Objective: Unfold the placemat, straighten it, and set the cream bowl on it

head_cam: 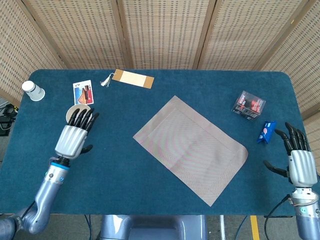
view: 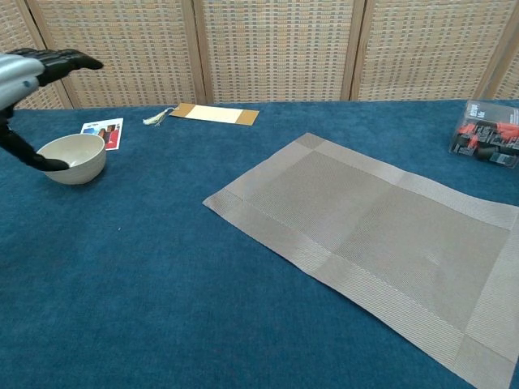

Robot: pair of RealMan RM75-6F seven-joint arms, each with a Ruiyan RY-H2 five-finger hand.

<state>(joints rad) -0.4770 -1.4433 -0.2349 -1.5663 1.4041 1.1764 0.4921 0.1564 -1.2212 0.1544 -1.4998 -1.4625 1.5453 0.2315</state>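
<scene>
The grey woven placemat (head_cam: 191,148) (view: 373,240) lies unfolded and flat on the blue table, turned at an angle to the table edges. The cream bowl (head_cam: 75,110) (view: 75,156) stands upright at the left, apart from the mat. My left hand (head_cam: 76,134) (view: 28,73) hovers over the bowl with fingers spread and the thumb low beside the rim, holding nothing. My right hand (head_cam: 298,161) is open near the table's right edge, away from the mat; the chest view does not show it.
A white paper cup (head_cam: 33,90) lies at the far left. A picture card (head_cam: 83,92) sits behind the bowl, and a tan tagged bookmark (head_cam: 132,79) lies at the back. A clear box (head_cam: 248,105) and a blue packet (head_cam: 266,131) sit at the right.
</scene>
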